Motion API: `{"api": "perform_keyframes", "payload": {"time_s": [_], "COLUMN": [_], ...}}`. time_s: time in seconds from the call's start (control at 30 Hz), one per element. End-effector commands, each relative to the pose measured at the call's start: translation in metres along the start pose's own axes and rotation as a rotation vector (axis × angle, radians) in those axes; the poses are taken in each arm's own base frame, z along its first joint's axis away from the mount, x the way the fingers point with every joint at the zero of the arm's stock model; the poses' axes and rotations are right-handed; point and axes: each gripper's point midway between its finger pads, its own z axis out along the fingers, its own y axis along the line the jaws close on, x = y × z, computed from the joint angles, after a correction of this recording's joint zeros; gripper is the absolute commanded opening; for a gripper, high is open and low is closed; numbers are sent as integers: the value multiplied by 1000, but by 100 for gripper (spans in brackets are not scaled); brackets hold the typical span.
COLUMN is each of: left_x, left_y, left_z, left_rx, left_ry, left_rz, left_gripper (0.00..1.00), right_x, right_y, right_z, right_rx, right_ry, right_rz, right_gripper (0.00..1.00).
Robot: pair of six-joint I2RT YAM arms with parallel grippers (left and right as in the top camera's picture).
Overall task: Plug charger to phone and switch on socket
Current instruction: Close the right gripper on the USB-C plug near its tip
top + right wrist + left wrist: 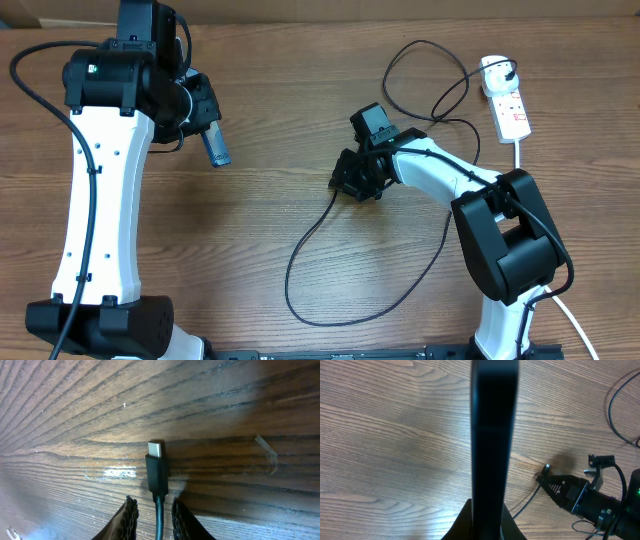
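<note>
Phone [216, 148] gripped at left; right gripper [153, 503] set down over the charger [289, 280] tip.

The phone is clamped edge-on in the fully closed left gripper [207, 130], above the table [300, 100], well apart from the socket [506, 97] at the far right. The right jaws are seen narrowly parted, astride the black cable just behind its connector [155, 450]; a sliver of gap is noted on each side. The connector lies flat on the wood.

Overhead is evenly lit and sharp; soft shadows are thrown on the table [280, 120]. Glare is seen in right wrist view; the phone [492, 435] is blurred, dark.
</note>
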Motion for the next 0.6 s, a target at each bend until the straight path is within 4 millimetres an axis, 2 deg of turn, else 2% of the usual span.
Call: {"api": "perform_keyframes", "payload": {"time_s": [0.0, 0.57], "left_x": [-1, -1], "left_y": [-6, -6], "left_z": [-5, -5], "left_rx": [26, 26], "left_ry": [-15, -15], "left_rz": [26, 26], "left_gripper": [4, 4], "right_x": [-4, -4], "right_y": [-22, -22], "right_z": [16, 16], "right_rx": [77, 77], "right_ry": [-14, -14], "right_rz": [17, 18], "right_gripper": [23, 16]}}
